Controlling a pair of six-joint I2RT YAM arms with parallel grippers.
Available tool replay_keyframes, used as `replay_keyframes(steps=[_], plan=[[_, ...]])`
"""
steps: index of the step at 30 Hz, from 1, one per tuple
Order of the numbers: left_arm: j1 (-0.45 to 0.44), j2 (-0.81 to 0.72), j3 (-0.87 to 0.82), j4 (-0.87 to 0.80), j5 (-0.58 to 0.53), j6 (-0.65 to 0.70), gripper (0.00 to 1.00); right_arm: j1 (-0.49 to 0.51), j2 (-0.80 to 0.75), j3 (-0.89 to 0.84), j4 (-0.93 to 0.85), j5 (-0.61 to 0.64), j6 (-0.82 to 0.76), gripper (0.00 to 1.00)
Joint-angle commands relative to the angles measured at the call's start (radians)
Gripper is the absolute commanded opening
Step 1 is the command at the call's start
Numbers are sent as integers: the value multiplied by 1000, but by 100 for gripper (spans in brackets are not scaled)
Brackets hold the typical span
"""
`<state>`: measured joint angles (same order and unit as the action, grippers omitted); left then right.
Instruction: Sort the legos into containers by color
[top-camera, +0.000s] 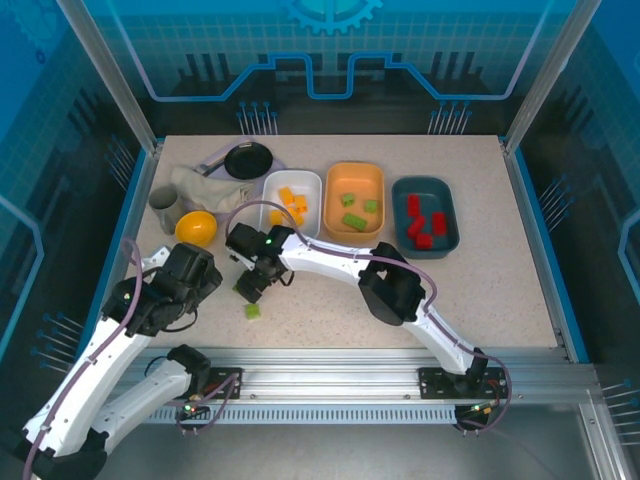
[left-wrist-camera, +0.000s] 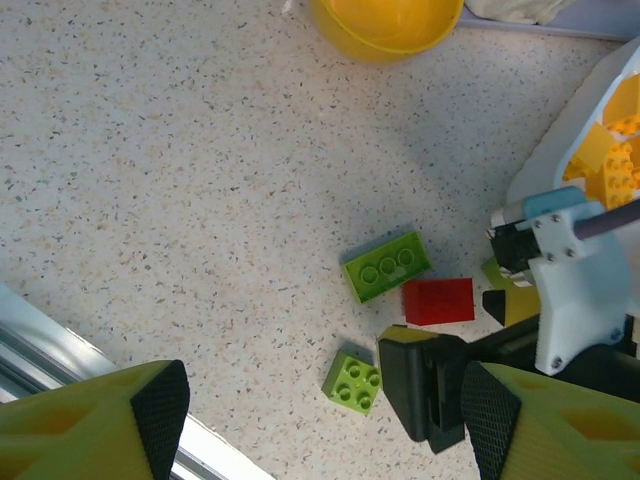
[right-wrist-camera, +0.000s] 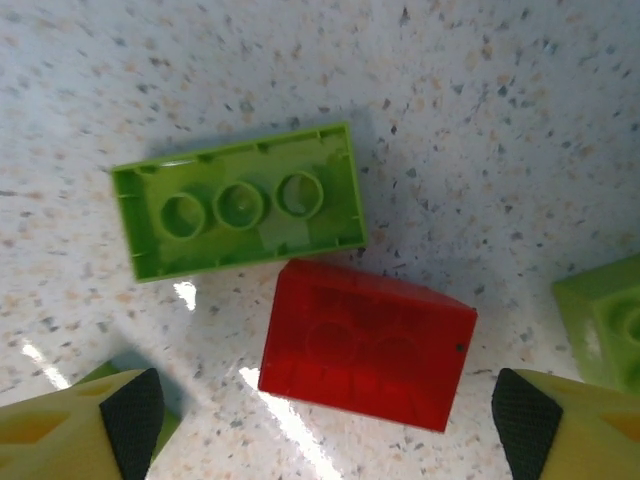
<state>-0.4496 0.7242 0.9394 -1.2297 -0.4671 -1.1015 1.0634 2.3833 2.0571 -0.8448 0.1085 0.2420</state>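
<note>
Hovering over a red lego (right-wrist-camera: 367, 357), the right jaws stand open.

Your table (top-camera: 480, 290) carries a white tray (top-camera: 314, 182), an orange tray (top-camera: 355, 180), a teal tray (top-camera: 430, 192), a yellow bowl (top-camera: 196, 227), a pan (top-camera: 248, 158), loose legos (left-wrist-camera: 386, 266).

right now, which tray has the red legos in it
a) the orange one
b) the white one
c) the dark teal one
c: the red legos lie in the dark teal tray, while the white tray holds yellow-orange ones and the orange tray holds green ones.
</note>
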Motion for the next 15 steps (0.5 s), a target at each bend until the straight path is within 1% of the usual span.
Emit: replay_keyframes(steps=[1, 4, 10, 13, 15], plan=[[-4, -8, 3, -37, -12, -4, 76, -16, 58, 62, -75, 28, 31, 84], [-4, -11, 7, -42, -11, 2, 76, -19, 89, 96, -101, 37, 37, 82], [-4, -15, 7, -44, -8, 8, 76, -20, 102, 98, -80, 45, 39, 69], [-4, -16, 5, -39, -4, 9, 76, -20, 114, 110, -79, 45, 36, 65], [-4, -16, 1, -35, -1, 9, 76, -21, 118, 118, -80, 46, 34, 59]])
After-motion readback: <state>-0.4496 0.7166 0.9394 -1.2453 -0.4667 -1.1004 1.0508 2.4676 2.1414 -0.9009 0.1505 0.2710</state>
